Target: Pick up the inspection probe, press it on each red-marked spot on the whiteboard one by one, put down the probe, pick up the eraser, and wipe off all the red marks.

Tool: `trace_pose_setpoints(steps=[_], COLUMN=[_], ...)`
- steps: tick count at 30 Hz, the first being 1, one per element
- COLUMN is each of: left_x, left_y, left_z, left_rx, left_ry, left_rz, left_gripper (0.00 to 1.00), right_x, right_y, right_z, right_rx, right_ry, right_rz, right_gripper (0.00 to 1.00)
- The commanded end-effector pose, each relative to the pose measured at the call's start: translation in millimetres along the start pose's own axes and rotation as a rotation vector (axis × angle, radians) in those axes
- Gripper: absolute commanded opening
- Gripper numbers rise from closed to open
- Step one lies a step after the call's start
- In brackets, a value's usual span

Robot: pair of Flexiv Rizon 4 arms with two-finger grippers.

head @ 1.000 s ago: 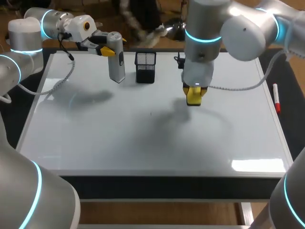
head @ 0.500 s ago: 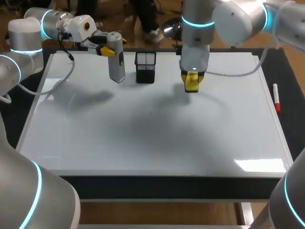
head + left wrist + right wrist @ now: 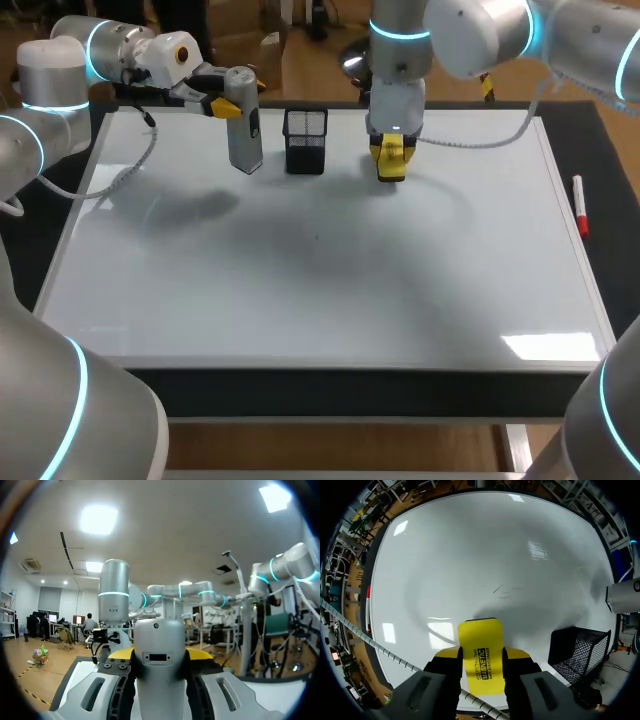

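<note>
Whiteboard point(image 3: 300, 310) on the bench during the wiping stage, shown from the head view and both wrist views. The left arm point(image 3: 60, 70) comes in at the far left corner; the left jaws are closed on the inspection probe point(image 3: 243, 120), one finger on each side of its grey body point(image 3: 160, 655), holding it upright just beside the black mesh basket point(image 3: 305, 140). The probe has therefore not been put down, although that step precedes the eraser work. The right jaws are closed on the yellow eraser point(image 3: 390, 160), gripped across its width point(image 3: 481, 650), which is held low over the far part of the board, on the other side of the basket; contact with the surface cannot be confirmed. No distinct red marks are visible on the board. Only a small faint trace point(image 3: 317, 238) remains near the middle, ahead of the eraser in the right wrist view point(image 3: 504, 592), well apart from the pad. A red marker pen point(image 3: 578, 205) lies along the right edge. Judged stage: pressing apparently finished and wiping largely done, with one remnant to clear and the probe to release.
</note>
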State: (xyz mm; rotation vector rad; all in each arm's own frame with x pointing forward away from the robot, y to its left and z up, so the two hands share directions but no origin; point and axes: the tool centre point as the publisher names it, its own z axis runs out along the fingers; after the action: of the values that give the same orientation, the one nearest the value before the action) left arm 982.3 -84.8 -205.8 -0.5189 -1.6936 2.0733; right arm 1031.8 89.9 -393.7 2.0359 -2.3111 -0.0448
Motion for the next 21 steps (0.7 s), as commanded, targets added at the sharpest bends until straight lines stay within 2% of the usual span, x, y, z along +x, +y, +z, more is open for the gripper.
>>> trace_pose_setpoints(steps=[1, 21], left_x=[-5.4, -5.4], left_y=[0.7, 0.7], left_z=[-6, -6], left_rx=[0.005, 0.005], left_ry=[0.131, 0.131], left_rz=[-0.002, -0.002], left_gripper=[0.00, 0.00], right_x=[-5, -11], right_y=[-10, -22], right_z=[5, 27], right_rx=[-0.036, -0.053], right_ry=[-0.002, 0.003], right_rz=[-0.004, -0.006], right_gripper=[0.00, 0.00])
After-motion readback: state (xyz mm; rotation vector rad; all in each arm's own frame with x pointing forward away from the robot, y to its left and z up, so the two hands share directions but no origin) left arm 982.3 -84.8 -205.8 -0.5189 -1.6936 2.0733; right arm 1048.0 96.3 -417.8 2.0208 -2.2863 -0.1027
